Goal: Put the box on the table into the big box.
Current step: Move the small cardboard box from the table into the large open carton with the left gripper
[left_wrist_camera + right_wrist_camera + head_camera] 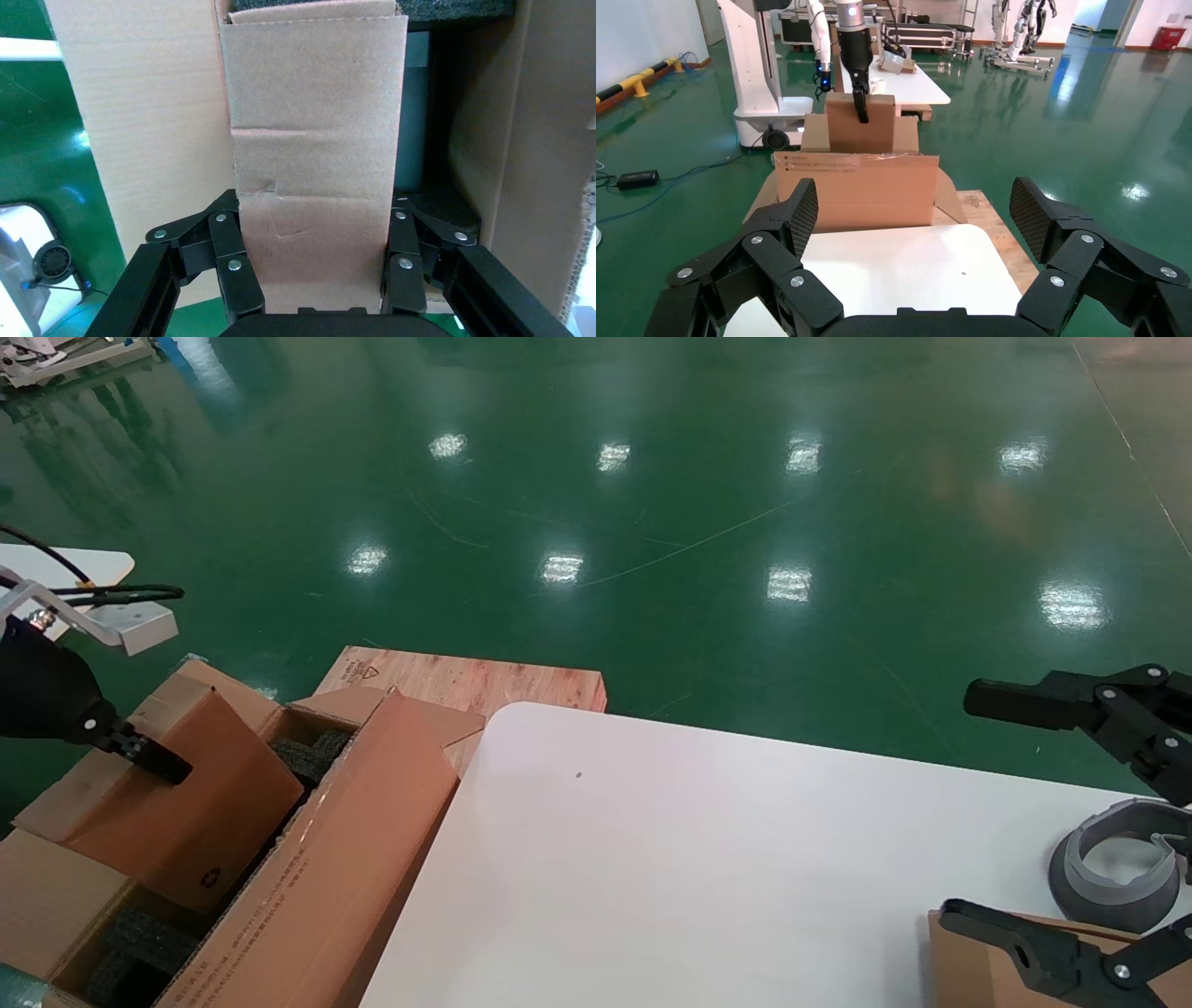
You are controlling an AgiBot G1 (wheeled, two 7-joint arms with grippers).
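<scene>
My left gripper is shut on the box, a small flat brown box with a recycling symbol at its lower corner. It holds the box tilted inside the open big box, over the black foam blocks. In the left wrist view the box sits between the two fingers of the left gripper. The right wrist view shows the big box from across the table, with the held box above it. My right gripper is open and empty over the right side of the white table.
A second plain brown box and a grey ring-shaped part lie at the table's right front, below my right gripper. A plywood board lies beyond the big box. Another white table stands far left. The floor is green.
</scene>
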